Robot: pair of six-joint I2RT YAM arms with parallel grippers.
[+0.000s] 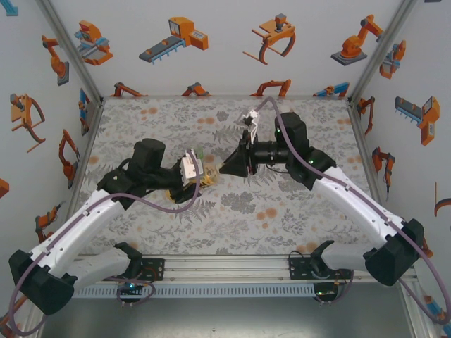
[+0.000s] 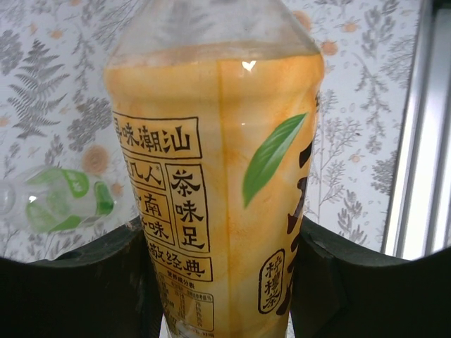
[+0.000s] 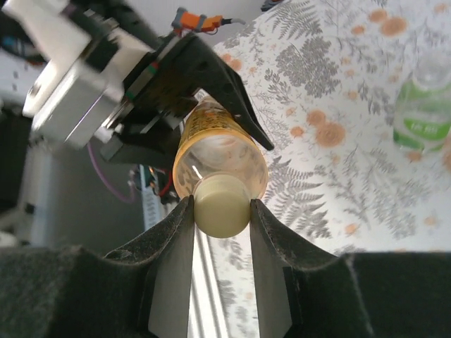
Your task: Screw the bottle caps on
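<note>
My left gripper [image 2: 224, 282] is shut on the yellow bottle [image 2: 218, 176], its fingers pressing both sides of the label. From above, the yellow bottle [image 1: 209, 177] hangs tilted over the middle of the table between the left gripper [image 1: 197, 172] and the right gripper [image 1: 227, 167]. In the right wrist view, a pale bottle cap [image 3: 221, 204] sits at the mouth of the yellow bottle [image 3: 218, 148], and my right gripper [image 3: 220, 208] is shut on that cap. A green-labelled clear bottle [image 2: 60, 201] stands on the cloth, also visible as the green-labelled bottle [image 3: 423, 105] at the right.
A floral cloth [image 1: 232, 211] covers the table. An aluminium rail [image 1: 225, 271] runs along the near edge, and printed walls [image 1: 42, 105] close in the sides and back. In the left wrist view, the rail shows right of the bottle.
</note>
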